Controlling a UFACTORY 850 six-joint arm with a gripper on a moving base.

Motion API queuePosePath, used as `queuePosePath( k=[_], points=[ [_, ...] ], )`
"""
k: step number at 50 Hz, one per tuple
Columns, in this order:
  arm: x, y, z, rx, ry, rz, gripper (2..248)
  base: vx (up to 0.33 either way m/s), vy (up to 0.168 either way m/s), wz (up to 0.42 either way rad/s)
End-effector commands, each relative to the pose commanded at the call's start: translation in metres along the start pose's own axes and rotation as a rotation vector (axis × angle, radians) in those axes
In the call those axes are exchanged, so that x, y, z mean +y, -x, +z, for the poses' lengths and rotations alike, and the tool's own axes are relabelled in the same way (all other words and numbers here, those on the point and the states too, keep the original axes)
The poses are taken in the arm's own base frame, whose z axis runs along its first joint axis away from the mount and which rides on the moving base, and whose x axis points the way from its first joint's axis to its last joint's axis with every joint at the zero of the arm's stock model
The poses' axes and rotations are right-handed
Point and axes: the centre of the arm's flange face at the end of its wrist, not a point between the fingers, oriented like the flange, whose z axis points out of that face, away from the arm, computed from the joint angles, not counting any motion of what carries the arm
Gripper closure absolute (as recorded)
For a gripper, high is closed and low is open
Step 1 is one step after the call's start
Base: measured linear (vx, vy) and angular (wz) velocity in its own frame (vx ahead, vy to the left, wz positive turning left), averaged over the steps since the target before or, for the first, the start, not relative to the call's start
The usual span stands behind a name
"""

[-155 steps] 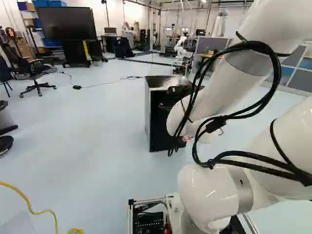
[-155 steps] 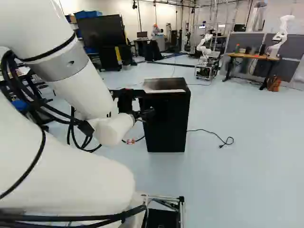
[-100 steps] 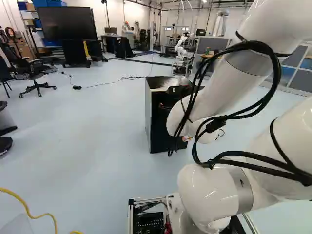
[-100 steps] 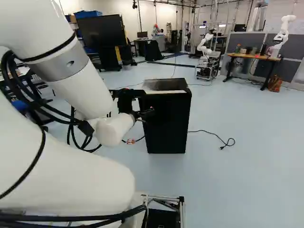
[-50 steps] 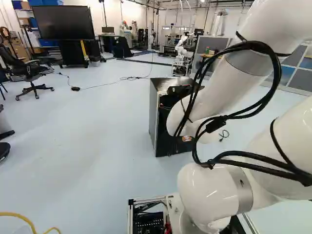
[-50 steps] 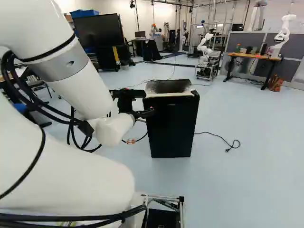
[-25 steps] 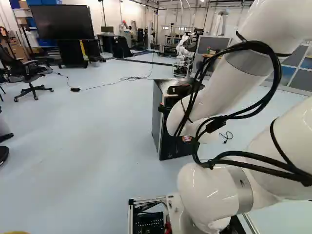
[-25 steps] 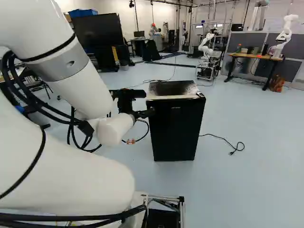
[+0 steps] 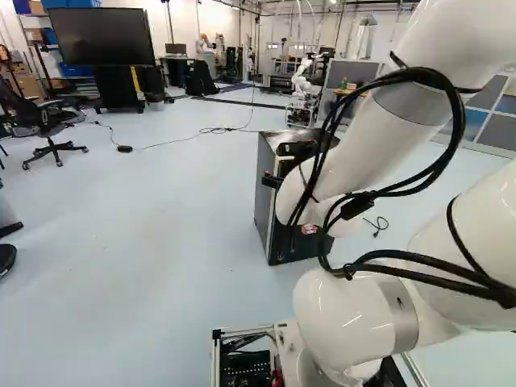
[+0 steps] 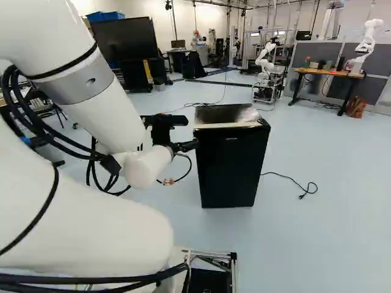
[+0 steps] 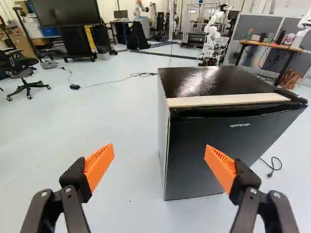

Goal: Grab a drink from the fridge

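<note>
in the left base view, the white arm [image 9: 363,157] comes from the right side, with black cables [image 9: 447,85] tied along it, and it covers one part of the dark fridge [image 9: 268,205], which stands on the pale floor [image 9: 161,210] near the middle. farther back, at the left, there are a large screen [image 9: 101,36] and an office chair [image 9: 50,121]. in the right base view, the fridge is a little right of the middle, upright, and the black gripper [image 10: 186,146] is seen just beside its upper edge. a thin cord with a plug [image 10: 304,190] lies on the floor to the right of the fridge, and behind are another robot [image 10: 265,60] and a wooden desk [image 10: 330,72]. in the wrist view, the gripper [image 11: 159,150] is released: its two fingers with orange pads [image 11: 99,165] stand wide apart, and nothing is held between them. the fridge stands ahead, with its door [image 11: 214,141] closed and a light strip [image 11: 228,100] along the front edge of its shiny top [image 11: 214,80]. one finger is seen against the door, the other against the floor.
</note>
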Motion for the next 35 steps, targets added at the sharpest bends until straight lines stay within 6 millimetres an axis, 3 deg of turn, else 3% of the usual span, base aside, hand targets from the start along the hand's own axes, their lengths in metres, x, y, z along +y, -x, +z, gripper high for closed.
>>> queuePosePath(
  k=[14, 35],
  points=[
    [-0.0012, 0.0, 0.0, 0.0, -0.004, -0.001, 3, 0.0, 0.095, -0.004],
    [-0.0013, 0.0, 0.0, 0.0, -0.002, 0.001, 3, 0.0, 0.003, 0.0]
  ],
)
